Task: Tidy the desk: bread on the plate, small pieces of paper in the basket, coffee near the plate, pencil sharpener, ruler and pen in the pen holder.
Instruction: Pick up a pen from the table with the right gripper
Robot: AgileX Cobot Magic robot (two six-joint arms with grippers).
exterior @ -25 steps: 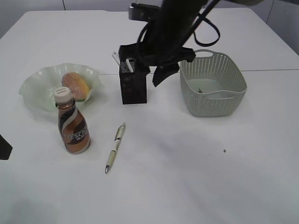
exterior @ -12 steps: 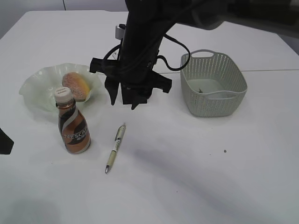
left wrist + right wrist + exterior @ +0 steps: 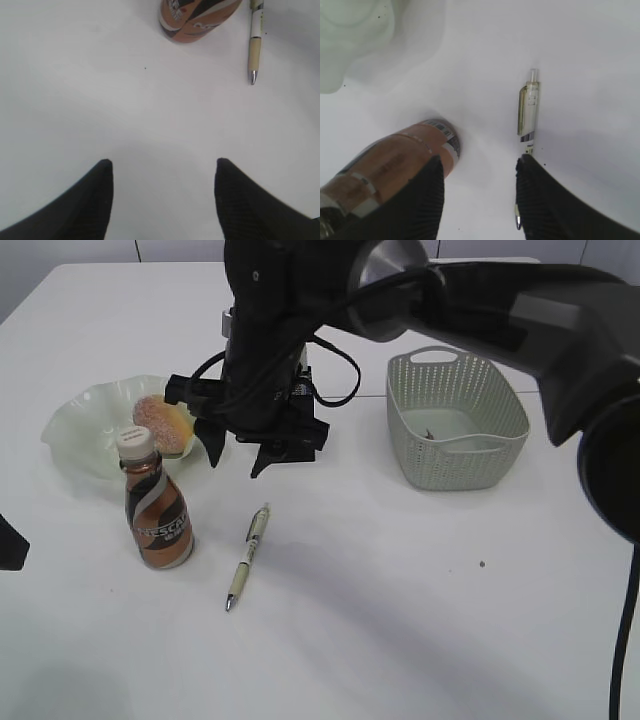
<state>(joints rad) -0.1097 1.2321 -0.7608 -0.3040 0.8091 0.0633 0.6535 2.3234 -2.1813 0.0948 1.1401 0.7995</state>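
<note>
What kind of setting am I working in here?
Probably a staged desk-tidying setup on a plain white table: a pen, a coffee bottle, bread on a green plate and a basket.

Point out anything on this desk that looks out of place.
Only the pen: it lies loose on the table beside the coffee, not in a holder. The bread sits in the plate, the coffee stands upright, and nothing looks spilled or damaged.

The exterior view slants down over the white bench (image 3: 420,620); both wrist views look down closely, sharing the brown white-capped coffee bottle (image 3: 157,510) and cream click pen (image 3: 528,114).
</note>
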